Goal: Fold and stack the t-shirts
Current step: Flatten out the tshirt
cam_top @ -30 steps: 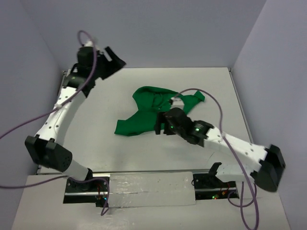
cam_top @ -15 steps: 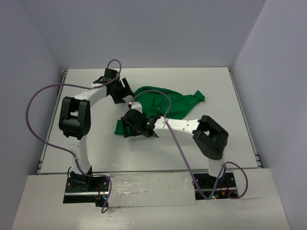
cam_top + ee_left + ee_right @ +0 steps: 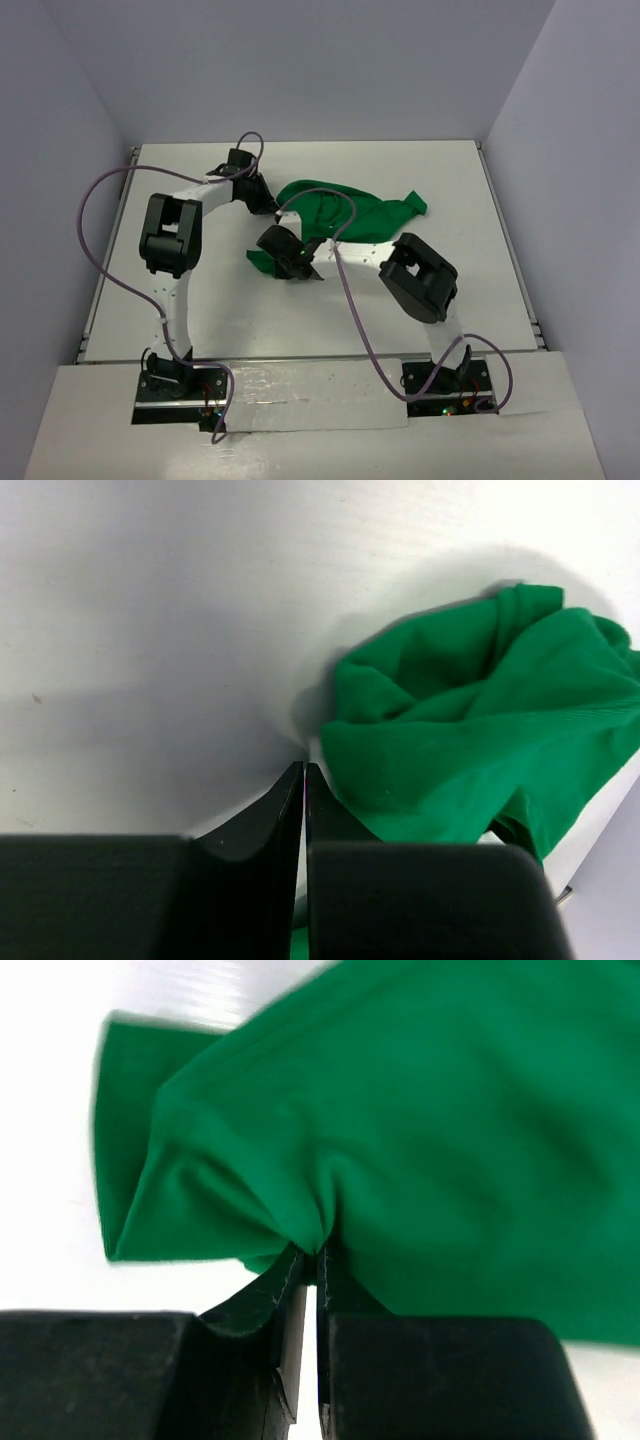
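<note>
The bright green t-shirt [image 3: 352,214] lies crumpled at the middle back of the white table [image 3: 180,300]. My left gripper [image 3: 267,203] is at the cloth's left end. In the left wrist view it [image 3: 304,768] is shut, tips meeting on the table beside the t-shirt's [image 3: 470,730] edge, and no cloth shows between the tips. My right gripper [image 3: 280,258] is at the shirt's near left corner. The right wrist view shows this gripper [image 3: 320,1252] shut on a bunched fold of the t-shirt [image 3: 420,1110].
Purple cables [image 3: 100,200] loop off both arms over the table's left and middle. The left arm's black elbow [image 3: 168,235] and the right arm's elbow [image 3: 420,277] stand over the table. Walls close in the back and both sides.
The left arm swung in from the back left to the shirt's left end, and the right gripper moved left to its near corner. Both grippers then shut, and that corner drew in.
</note>
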